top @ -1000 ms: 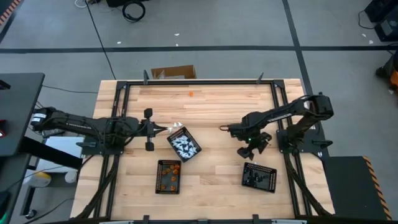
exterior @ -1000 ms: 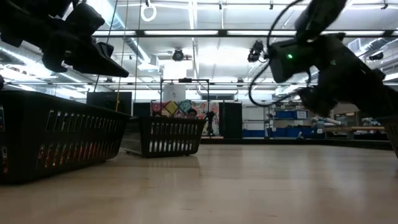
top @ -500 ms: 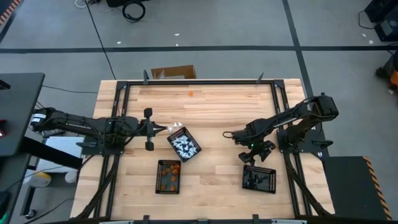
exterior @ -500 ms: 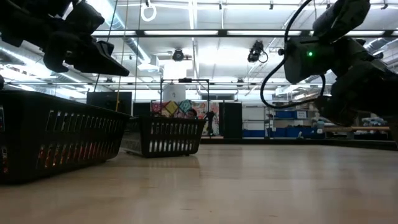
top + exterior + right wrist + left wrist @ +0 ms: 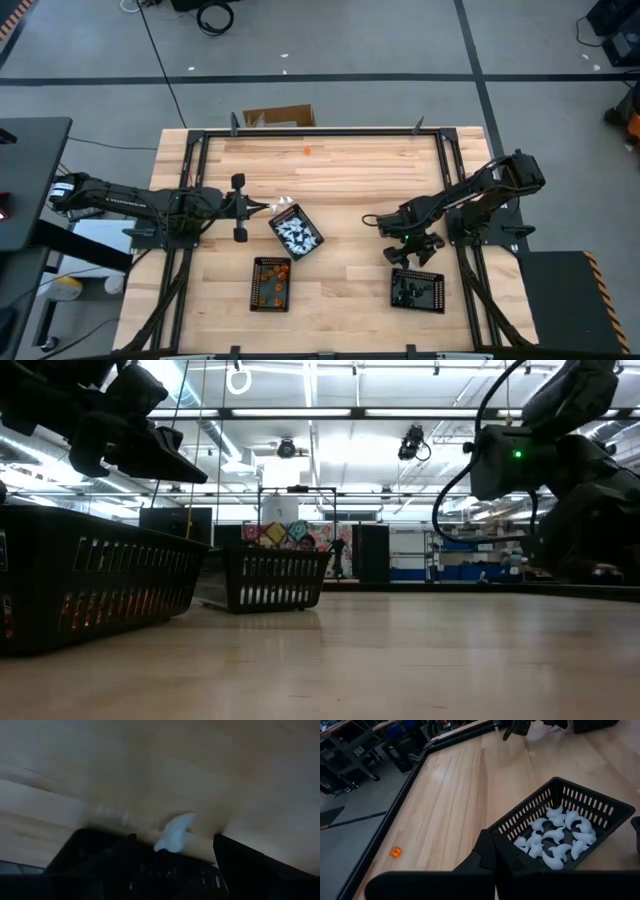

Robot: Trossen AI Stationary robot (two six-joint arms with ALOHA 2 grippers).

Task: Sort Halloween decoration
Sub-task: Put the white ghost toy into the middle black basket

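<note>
The right gripper (image 5: 408, 248) has sunk a little and now hangs just beside the tray of black pieces (image 5: 417, 290), toward the counter's near right corner. Its fingers (image 5: 95, 857) are spread wide. One white piece (image 5: 175, 832) shows between them at the tray's rim, touching neither finger. The view is smeared, so whether it is dropping or lying there is unclear. A white piece at the black tray would be a mis-sort, so this wants checking.

The left gripper (image 5: 268, 208) has not moved. It waits clenched and empty by the tray of white pieces (image 5: 296, 231), mid-counter. The tray of orange pieces (image 5: 271, 283) sits nearer the front edge. One stray orange piece (image 5: 307, 151) lies unsorted by the far edge.
</note>
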